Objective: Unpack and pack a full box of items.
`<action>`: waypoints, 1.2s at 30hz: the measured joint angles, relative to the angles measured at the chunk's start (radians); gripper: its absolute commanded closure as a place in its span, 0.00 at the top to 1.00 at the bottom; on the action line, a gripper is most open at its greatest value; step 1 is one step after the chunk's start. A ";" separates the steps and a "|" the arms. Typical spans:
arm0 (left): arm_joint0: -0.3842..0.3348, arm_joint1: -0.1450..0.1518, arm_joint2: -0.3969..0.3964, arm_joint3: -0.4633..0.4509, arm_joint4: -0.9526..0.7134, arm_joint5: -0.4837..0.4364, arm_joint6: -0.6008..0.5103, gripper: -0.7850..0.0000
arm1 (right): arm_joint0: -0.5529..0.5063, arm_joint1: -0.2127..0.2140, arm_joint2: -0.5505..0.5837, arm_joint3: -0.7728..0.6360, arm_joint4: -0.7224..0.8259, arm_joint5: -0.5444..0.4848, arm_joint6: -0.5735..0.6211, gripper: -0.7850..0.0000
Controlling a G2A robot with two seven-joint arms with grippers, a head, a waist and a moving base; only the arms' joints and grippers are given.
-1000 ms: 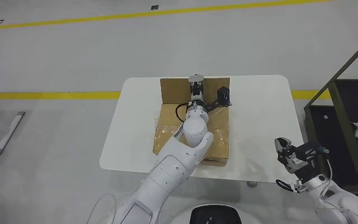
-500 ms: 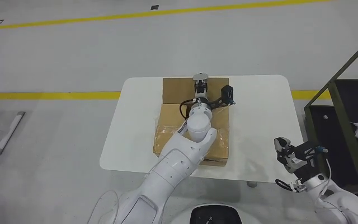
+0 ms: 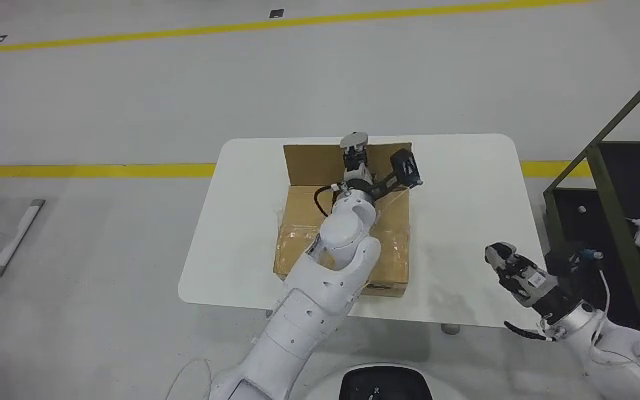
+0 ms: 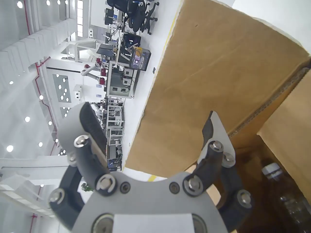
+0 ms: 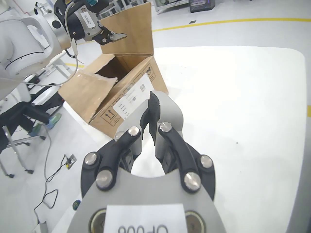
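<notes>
Okay, quick rundown of what's going on right now

From up top: the cardboard box (image 3: 395, 245) is sitting in the middle of the white table (image 3: 470, 200), with its far flap (image 3: 310, 165) standing up. The left arm is stretching right across the box, and the left gripper (image 3: 353, 152) is hanging at the top edge of that flap. The right gripper (image 3: 500, 258) is hovering by the table's near right corner, well apart from the box.

Left wrist cam: the left gripper (image 4: 148, 115) is holding its fingers spread wide, with nothing pinched between them. The far flap (image 4: 218, 61) is rising just beyond the fingertips. Honestly can't tell whether either finger is touching it. Down in the dark inside of the box, what looks like a clear bottle (image 4: 272, 169) with a pale cap is peeking out.

Right wrist cam: the right gripper (image 5: 151, 103) is pressing its pads together on nothing, hovering over bare table (image 5: 230, 98). The box (image 5: 136, 90) is sitting off ahead, showing a labelled side wall. A torn flap (image 5: 90, 90) with a ragged edge is lying roughly level over part of the opening. The left gripper (image 5: 116, 36) is pointing at the upright far flap (image 5: 131, 30), above the opening.
</notes>
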 measured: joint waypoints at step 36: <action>0.586 0.107 -0.319 -0.749 0.030 -0.230 0.135 1.00 | 0.323 0.028 -0.184 0.073 0.093 -0.044 0.334 0.44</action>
